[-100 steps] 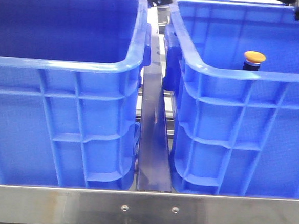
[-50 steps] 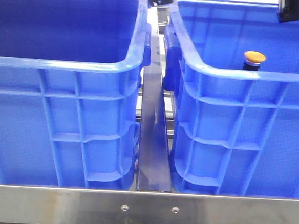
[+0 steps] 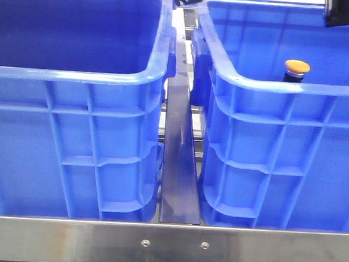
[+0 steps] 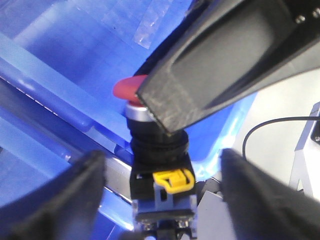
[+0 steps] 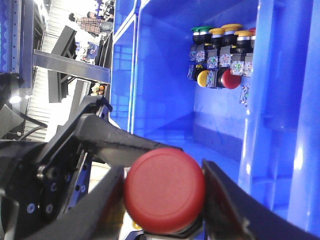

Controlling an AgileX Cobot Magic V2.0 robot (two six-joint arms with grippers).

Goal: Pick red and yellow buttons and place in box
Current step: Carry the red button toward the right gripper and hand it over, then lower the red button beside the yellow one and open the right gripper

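Right gripper (image 5: pixel 162 200) clamps a red button (image 5: pixel 164 189) high over the right crate (image 3: pixel 285 88). Left gripper (image 4: pixel 160 200), raised between crates, grips another red button (image 4: pixel 131 89).

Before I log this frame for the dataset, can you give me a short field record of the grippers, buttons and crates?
left gripper: fingers wide of a red-capped button; grip unclear
right gripper: shut on red button
yellow button: upright in right crate, near its front wall
left crate: beside right crate, steel rail between
other buttons: cluster inside a blue crate, right wrist view
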